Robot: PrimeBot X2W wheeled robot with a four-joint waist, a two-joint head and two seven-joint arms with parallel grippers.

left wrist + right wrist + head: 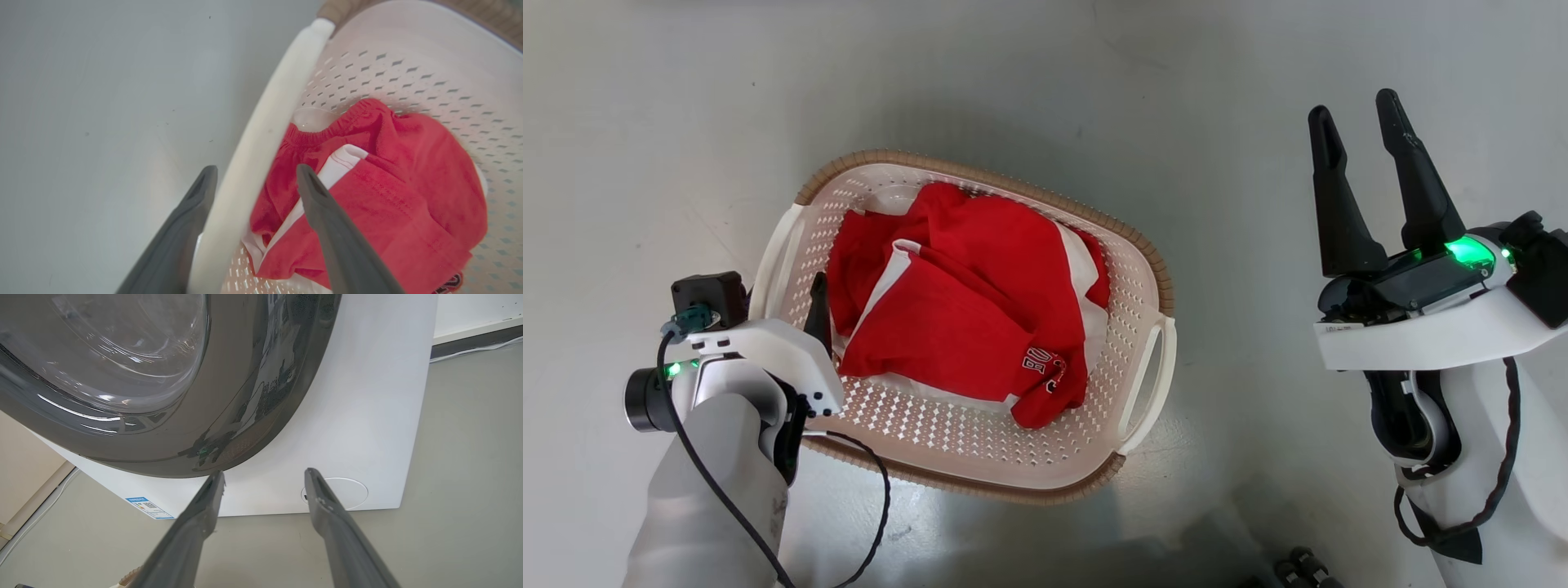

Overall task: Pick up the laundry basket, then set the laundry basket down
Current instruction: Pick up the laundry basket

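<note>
The laundry basket [947,429], cream-white and perforated with a brown woven-look rim, stands on the grey floor at the middle of the head view. Red and white clothes [964,302] lie in it. My left gripper [805,287] is at the basket's left side, open. In the left wrist view its fingers [256,168] straddle the white loop handle [261,134], one outside the basket and one inside above the clothes [388,171]. My right gripper [1356,106] stands open and empty, well to the right of the basket's other handle [1152,376].
In the right wrist view a white washing machine [367,416] with a dark round door [122,375] stands close ahead of my right gripper [264,473]. Grey floor surrounds the basket. A small dark object [1298,567] lies at the head view's bottom edge.
</note>
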